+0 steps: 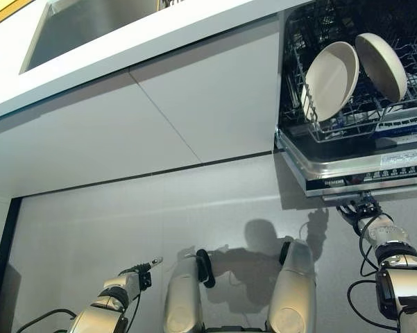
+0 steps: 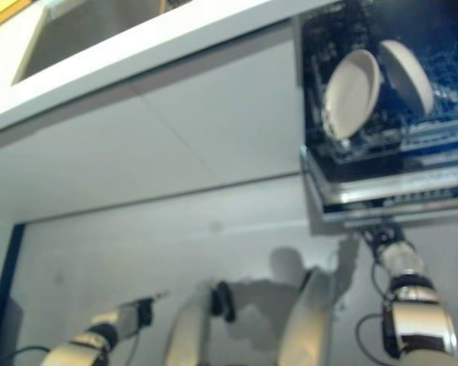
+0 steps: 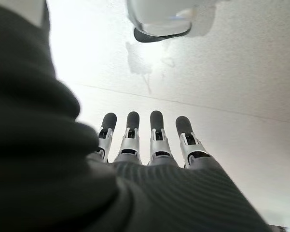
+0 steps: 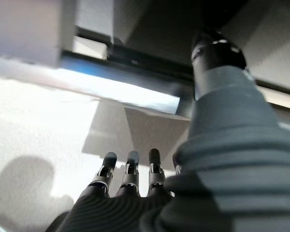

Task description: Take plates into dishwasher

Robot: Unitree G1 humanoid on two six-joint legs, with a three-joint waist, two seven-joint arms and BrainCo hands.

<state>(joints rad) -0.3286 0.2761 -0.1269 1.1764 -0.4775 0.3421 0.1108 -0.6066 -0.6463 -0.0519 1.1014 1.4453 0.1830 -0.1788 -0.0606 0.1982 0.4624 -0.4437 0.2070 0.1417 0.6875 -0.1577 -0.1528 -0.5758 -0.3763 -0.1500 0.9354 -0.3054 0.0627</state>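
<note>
Right hand (image 1: 361,210) empty, fingers straight, just beneath open dishwasher door's (image 1: 361,170) front edge, nearer than left hand (image 1: 140,272) to two cream round plates (image 1: 329,80) racked upright above.

Two cream plates (image 1: 331,80) in a dark wire rack (image 1: 402,118); white cabinet fronts (image 1: 159,118).

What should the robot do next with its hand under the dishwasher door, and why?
Probably lift the right hand up against the open dishwasher door to swing it shut. Two plates already stand in the rack, both hands are empty with straight fingers, and the right one sits just below the door's edge. The left hand hangs low.
</note>
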